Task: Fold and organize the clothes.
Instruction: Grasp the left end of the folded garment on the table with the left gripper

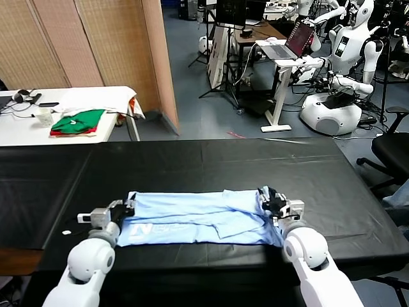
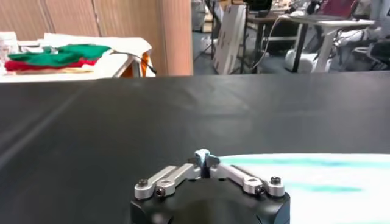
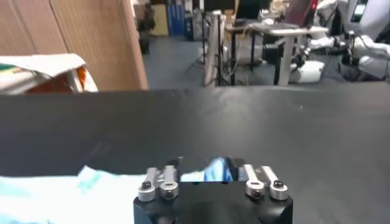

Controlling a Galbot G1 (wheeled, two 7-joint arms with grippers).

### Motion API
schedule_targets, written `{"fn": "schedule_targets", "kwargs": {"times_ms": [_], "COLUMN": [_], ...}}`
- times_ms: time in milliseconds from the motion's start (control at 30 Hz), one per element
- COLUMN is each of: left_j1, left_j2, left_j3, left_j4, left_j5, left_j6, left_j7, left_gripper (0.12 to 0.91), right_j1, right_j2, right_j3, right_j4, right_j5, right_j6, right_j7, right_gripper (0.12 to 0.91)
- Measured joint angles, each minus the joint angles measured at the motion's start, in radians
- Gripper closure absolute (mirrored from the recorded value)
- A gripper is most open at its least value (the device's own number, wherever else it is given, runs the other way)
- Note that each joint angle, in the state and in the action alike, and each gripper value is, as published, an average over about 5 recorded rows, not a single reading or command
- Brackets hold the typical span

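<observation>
Blue T-shirt lies in a long band, one gripper at each end

From where I stand, the pale blue T-shirt (image 1: 204, 217) is stretched sideways across the near part of the black table (image 1: 211, 163), folded into a long strip with its white letter mark facing up toward the robot's left end. The left gripper (image 1: 126, 208) sits low at the shirt's left edge, just at the cloth. In its wrist view the left gripper (image 2: 205, 159) has its fingertips drawn together, and I cannot tell whether any fabric is caught between them. The right gripper (image 1: 271, 200) is down at the shirt's right end, over the sleeve. Its wrist view shows the right gripper (image 3: 206, 169) with jaws spread apart, blue cloth showing in the gap but not pinched. Well off on a white side table (image 1: 19, 128) rests a green and red folded pile (image 1: 78, 122)
</observation>
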Motion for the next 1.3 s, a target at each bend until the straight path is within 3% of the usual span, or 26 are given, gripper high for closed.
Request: {"fn": "schedule_targets", "kwargs": {"times_ms": [133, 233, 467, 800, 900, 1067, 1200, 1300], "left_j1": [0.029, 0.064, 0.158, 0.2, 0.204, 0.215, 0.222, 0.226], "left_j2": [0.011, 0.004, -0.04, -0.085, -0.095, -0.117, -0.128, -0.129], "left_j3": [-0.03, -0.055, -0.104, -0.109, -0.109, -0.108, -0.102, -0.094], "left_j4": [-0.027, -0.05, -0.106, -0.094, -0.09, -0.091, -0.092, -0.096], "left_j5": [-0.007, -0.028, -0.091, -0.054, -0.055, -0.048, -0.036, -0.032], "left_j6": [-0.005, -0.006, -0.009, -0.026, -0.029, -0.039, -0.043, -0.042], "left_j7": [0.003, 0.014, 0.027, 0.04, 0.04, 0.041, 0.044, 0.052], "left_gripper": [0.219, 0.138, 0.123, 0.126, 0.159, 0.305, 0.495, 0.686], "right_j1": [-0.036, -0.071, -0.144, -0.176, -0.178, -0.177, -0.176, -0.176], "right_j2": [-0.019, -0.026, -0.031, -0.019, -0.014, -0.009, -0.008, -0.008], "right_j3": [0.028, 0.047, 0.083, 0.085, 0.08, 0.073, 0.069, 0.068], "right_j4": [0.058, 0.104, 0.183, 0.217, 0.219, 0.217, 0.218, 0.218], "right_j5": [0.001, 0.001, 0.001, -0.01, -0.016, -0.026, -0.031, -0.033], "right_j6": [0.001, 0.002, 0.01, 0.015, 0.017, 0.02, 0.022, 0.024], "right_j7": [-0.006, -0.01, -0.018, -0.016, -0.016, -0.016, -0.018, -0.019], "right_gripper": [0.121, 0.119, 0.118, 0.118, 0.118, 0.118, 0.118, 0.118]}}
